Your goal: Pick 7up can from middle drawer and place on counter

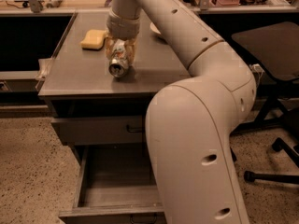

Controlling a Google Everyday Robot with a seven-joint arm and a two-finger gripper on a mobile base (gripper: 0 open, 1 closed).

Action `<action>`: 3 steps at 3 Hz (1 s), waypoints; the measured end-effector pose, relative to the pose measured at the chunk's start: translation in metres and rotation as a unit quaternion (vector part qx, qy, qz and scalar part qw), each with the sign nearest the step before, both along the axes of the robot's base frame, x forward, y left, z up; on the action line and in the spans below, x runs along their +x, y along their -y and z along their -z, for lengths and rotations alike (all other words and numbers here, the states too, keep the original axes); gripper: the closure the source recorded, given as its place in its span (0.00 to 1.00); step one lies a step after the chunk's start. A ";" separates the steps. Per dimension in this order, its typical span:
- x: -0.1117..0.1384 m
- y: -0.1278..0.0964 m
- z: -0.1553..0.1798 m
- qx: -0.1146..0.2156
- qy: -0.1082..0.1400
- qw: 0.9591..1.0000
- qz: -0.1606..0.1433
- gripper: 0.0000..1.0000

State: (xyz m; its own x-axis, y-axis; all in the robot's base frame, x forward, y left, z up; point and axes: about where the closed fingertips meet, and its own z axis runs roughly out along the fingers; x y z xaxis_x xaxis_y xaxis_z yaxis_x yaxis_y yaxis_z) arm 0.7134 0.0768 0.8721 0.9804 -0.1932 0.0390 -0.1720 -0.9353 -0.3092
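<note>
The 7up can [118, 60] is a small silver-and-green can, tilted with its shiny end facing me. My gripper [119, 55] is opening around it at the counter [79, 80], low over the grey top near its middle. I cannot tell whether the can touches the surface. The middle drawer [110, 183] stands pulled open below, showing a bare grey floor. The drawer above it [98, 129] is closed.
A yellow sponge [93, 38] lies on the counter's far left. A white bowl [156, 29] sits behind my arm, mostly hidden. My large arm [201, 139] fills the right foreground. An office chair [275, 69] stands at right.
</note>
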 end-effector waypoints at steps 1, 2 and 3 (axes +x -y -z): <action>0.000 0.000 0.000 0.000 0.000 1.000 0.000 0.29; 0.000 0.000 0.000 0.000 0.000 1.000 0.000 0.05; 0.000 0.000 0.000 0.000 0.000 1.000 0.000 0.00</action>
